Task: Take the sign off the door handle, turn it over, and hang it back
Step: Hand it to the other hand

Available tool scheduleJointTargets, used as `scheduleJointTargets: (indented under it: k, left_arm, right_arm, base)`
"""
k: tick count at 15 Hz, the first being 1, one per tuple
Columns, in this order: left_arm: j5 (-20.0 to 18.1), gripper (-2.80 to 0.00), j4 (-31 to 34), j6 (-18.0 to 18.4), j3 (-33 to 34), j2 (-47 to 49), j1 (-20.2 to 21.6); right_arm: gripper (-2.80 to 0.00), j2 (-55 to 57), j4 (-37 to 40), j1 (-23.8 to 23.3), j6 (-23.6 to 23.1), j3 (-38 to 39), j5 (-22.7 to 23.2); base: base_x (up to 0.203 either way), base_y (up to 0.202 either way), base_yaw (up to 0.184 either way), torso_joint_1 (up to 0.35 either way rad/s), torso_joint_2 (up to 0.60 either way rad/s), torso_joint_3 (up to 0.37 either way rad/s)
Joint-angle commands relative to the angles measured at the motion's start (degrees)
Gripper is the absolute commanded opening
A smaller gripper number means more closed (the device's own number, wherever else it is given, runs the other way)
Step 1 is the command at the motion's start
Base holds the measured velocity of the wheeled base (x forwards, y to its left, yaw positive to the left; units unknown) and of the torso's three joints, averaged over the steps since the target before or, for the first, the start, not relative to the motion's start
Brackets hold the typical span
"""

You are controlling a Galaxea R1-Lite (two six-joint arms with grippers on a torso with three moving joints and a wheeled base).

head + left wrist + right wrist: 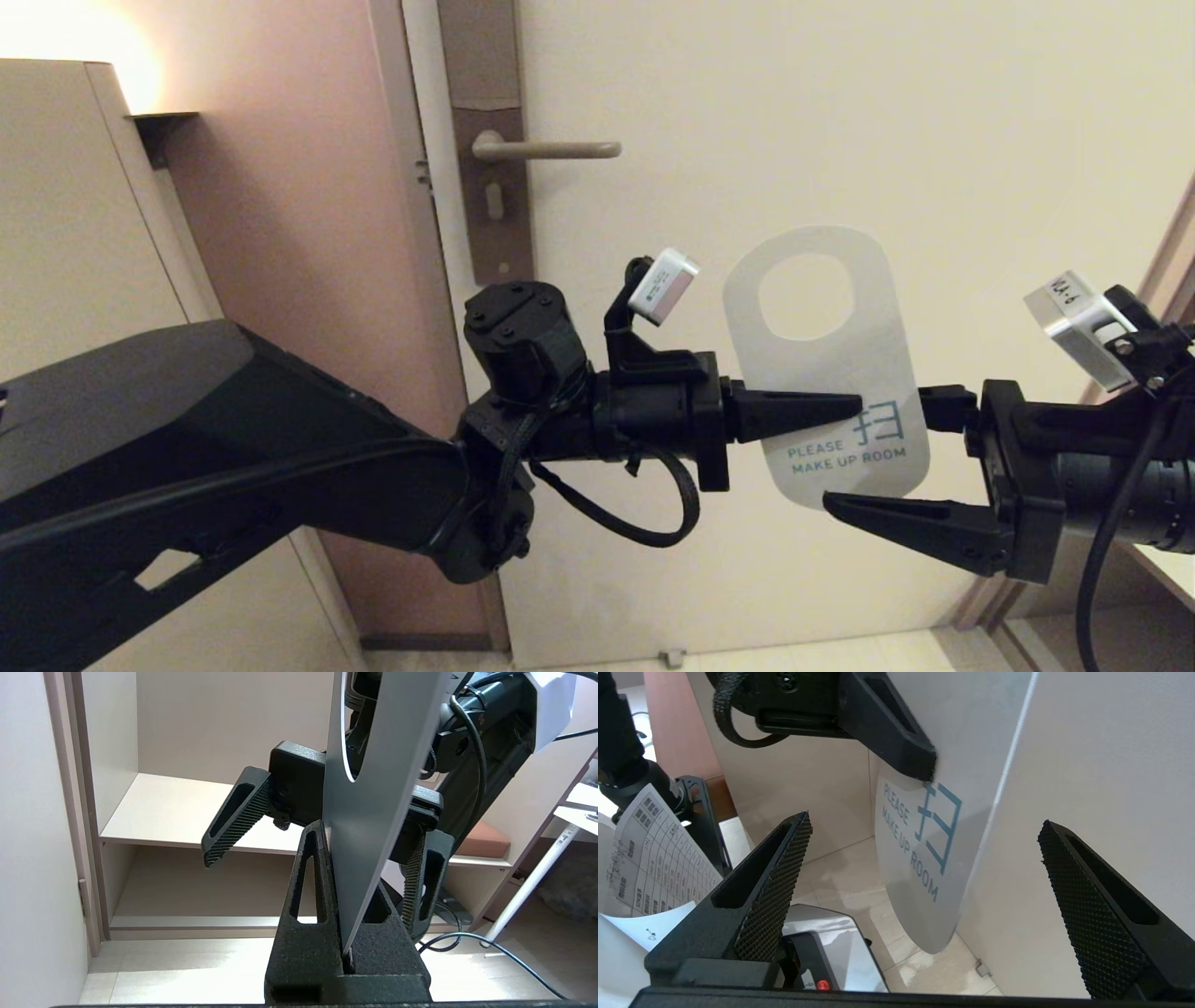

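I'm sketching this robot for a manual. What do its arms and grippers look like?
Both arms are matte black with loose black cables. The left gripper and right gripper have long tapered jaws with triangular cut-outs and knurled inner faces. A small white camera box sits above each wrist.

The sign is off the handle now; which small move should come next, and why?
Probably the right gripper should close on the sign. Its fingers stand open around the lower end, while the left gripper pinches the middle, white side toward the head camera.
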Motion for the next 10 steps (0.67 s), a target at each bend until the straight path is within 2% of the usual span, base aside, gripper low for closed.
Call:
scheduleJointTargets:
  k: [1, 10]
  left_arm:
    - [-0.2, -2.8, -0.4, -0.2, -0.1, 0.0, 0.0]
    - [0.0, -2.8, -0.8, -0.4, -0.6, 1.1, -0.4]
  right_arm:
    - [0.0, 0.2, -0.1, 0.0, -0.2, -0.1, 0.3]
    - [0.0, 0.3, -0.2, 0.0, -0.7, 0.4, -0.1]
  base:
    - [0.0, 0.0, 0.0, 0.0, 0.0, 0.0]
    - [0.0, 0.0, 0.0, 0.0, 0.0, 0.0]
